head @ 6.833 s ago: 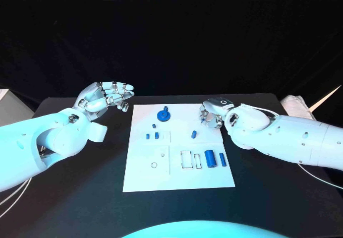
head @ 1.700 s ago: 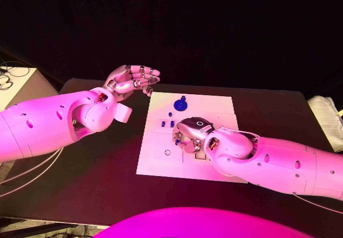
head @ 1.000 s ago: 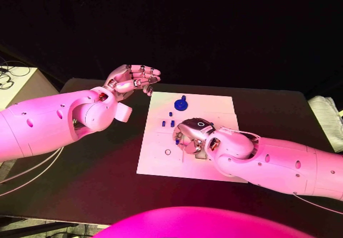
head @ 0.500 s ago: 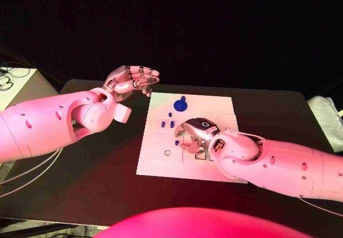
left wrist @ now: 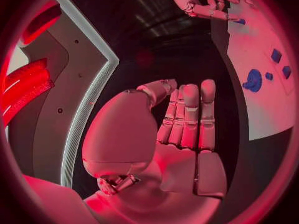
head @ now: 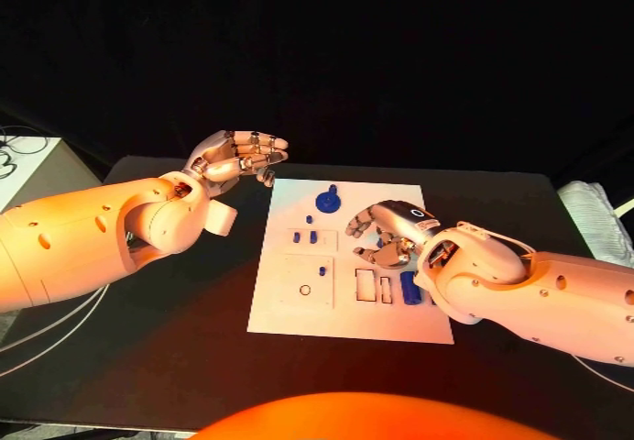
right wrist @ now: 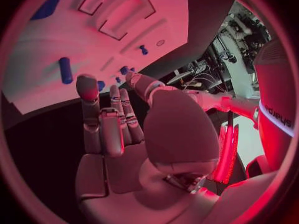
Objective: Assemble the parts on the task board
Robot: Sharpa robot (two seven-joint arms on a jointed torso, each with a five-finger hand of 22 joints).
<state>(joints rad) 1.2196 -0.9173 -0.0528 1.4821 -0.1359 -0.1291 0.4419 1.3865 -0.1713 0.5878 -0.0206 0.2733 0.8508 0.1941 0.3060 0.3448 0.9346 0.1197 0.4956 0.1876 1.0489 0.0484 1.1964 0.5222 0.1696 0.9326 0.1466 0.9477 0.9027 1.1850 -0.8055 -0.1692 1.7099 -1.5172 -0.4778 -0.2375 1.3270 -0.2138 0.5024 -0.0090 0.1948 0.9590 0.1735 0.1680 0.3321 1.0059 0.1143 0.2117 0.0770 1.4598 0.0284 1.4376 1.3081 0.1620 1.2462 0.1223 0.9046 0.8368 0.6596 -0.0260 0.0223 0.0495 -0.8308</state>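
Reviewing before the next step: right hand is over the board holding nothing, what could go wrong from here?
1. The right hand hovers low over the task board; its fingers could knock the loose blue cylinder beside the rectangular slots.
2. It hides parts beneath it in the head view.
3. A sweep may shift the board.

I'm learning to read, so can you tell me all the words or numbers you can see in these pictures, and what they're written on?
"dexsys" or something close: small dark letters on the white robot arm in the right wrist view, curved and partly cut off, so the reading is unsure.
White board: drawn outlines and circles, no words or numbers.
Blue parts: no writing to see.
Left hand: no writing to see.
Right hand: an "O" mark on the back, and a small label I can't read.
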